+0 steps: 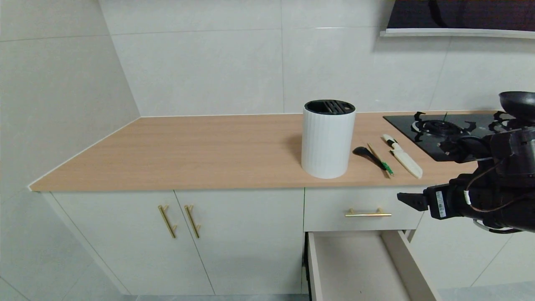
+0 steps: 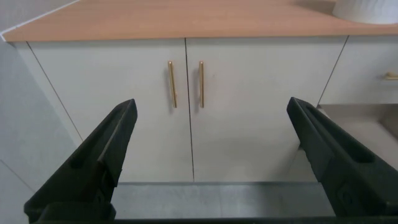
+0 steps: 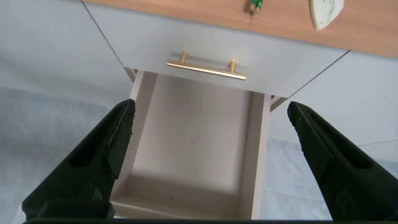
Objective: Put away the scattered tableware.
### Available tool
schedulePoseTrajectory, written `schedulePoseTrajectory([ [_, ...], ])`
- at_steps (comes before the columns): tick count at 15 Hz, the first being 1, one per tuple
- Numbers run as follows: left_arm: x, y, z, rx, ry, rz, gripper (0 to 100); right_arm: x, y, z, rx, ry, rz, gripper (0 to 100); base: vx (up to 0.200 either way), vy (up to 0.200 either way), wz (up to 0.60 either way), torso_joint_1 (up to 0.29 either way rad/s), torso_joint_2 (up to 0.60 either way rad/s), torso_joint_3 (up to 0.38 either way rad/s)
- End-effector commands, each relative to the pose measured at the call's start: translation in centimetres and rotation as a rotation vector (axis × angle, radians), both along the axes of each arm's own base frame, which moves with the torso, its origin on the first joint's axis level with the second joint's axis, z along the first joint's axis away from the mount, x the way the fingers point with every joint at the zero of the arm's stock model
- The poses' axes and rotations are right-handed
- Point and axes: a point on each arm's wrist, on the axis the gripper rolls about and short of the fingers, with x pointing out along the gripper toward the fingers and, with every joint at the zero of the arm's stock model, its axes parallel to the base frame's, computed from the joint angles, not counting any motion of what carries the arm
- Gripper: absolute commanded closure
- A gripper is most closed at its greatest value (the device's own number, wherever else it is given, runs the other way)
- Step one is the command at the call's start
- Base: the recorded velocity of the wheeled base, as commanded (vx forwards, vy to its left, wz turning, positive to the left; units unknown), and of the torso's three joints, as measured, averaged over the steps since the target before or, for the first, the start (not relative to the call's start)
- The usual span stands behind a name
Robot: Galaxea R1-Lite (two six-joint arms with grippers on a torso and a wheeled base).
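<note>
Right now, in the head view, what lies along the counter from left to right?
holder → spoon → knife → hob

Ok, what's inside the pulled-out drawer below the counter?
The drawer shows only its bare pale floor and walls, with nothing lying in it. Its rear part is hidden under the closed drawer front above and cannot be checked.
</note>
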Motion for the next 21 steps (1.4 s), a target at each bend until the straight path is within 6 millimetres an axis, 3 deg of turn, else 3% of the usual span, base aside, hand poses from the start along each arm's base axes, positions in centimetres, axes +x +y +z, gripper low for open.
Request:
schedulePoseTrajectory([
  [1,0.0,0.0,0.0,0.000,0.002,0.000,0,0.6,0.3,0.1,0.008,-0.010,-0.001,0,0.000,0.000,0.00,0.036,-0.09,-0.046],
  [5,0.0,0.0,0.0,0.000,0.002,0.000,0,2.7,0.1,0.7,0.034,-0.067,-0.039,0,0.000,0.000,0.00,0.000,0.00,0.000],
  [10,0.0,0.0,0.0,0.000,0.002,0.000,0,7.2,0.9,1.2,0.042,-0.090,-0.060,0,0.000,0.000,0.00,0.000,0.00,0.000],
  [12,0.0,0.0,0.0,0.001,0.002,0.000,0,10.1,1.0,-1.3,0.044,-0.031,-0.094,0,0.000,0.000,0.00,0.000,0.00,0.000],
  [15,0.0,0.0,0.0,0.000,0.002,0.000,0,13.9,0.4,-3.4,0.126,0.001,-0.207,0,0.000,0.000,0.00,0.000,0.00,0.000],
  [21,0.0,0.0,0.0,0.000,0.002,0.000,0,15.3,0.3,-5.0,0.110,0.008,-0.243,0,0.000,0.000,0.00,0.000,0.00,0.000],
])
